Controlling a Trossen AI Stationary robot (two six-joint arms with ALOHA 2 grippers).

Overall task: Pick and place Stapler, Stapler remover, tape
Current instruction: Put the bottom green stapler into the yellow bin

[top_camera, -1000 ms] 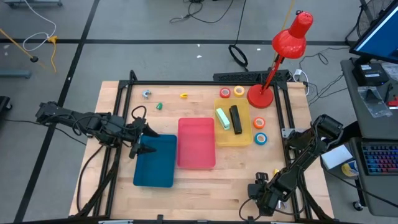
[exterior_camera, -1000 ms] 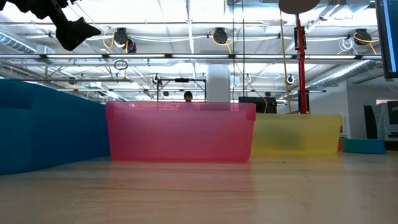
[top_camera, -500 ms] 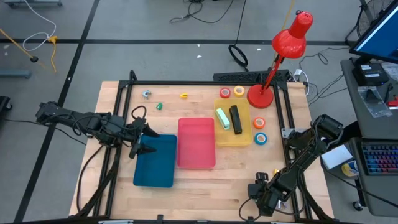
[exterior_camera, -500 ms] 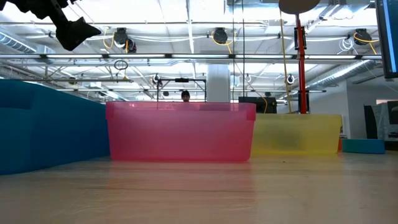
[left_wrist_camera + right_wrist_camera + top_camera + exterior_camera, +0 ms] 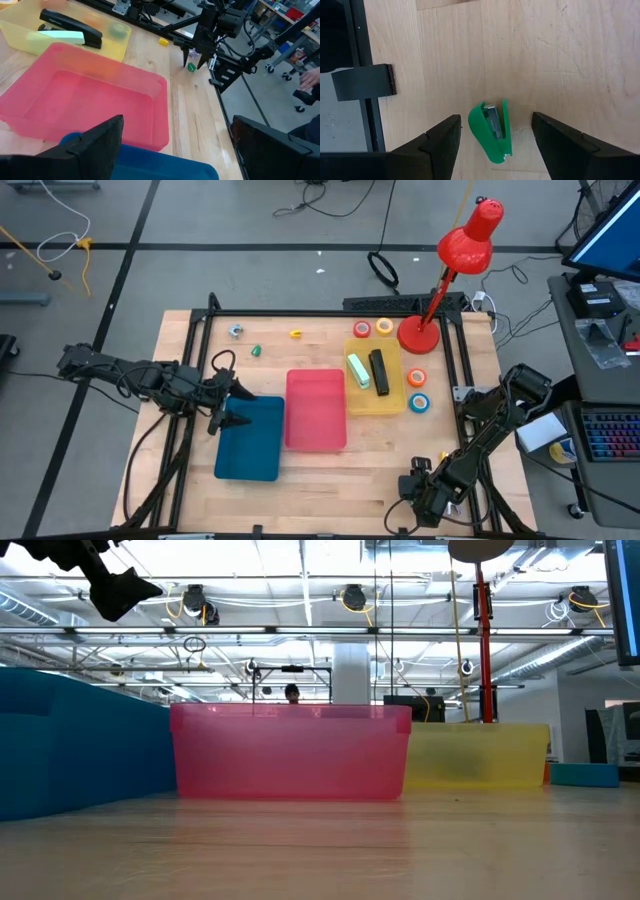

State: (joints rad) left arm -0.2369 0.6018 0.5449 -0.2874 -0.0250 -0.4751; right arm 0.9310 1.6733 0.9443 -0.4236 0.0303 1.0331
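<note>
Right gripper (image 5: 193,62) sat at the worktop's front right corner, fingers spread either side of the green stapler remover (image 5: 492,131), probably just above it. Left gripper (image 5: 222,406) hung spread wide over the blue tray's (image 5: 250,450) corner. Black stapler (image 5: 379,370) lay in the yellow tray (image 5: 392,406).

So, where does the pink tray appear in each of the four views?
High view: pink tray in the table's middle, between the blue tray and the yellow tray.
Low view: the tray at centre, side wall facing the camera.
Left wrist view: tray centre-left.
Right wrist view: not in it.
Shared landmark: the yellow tray beside it.
</note>
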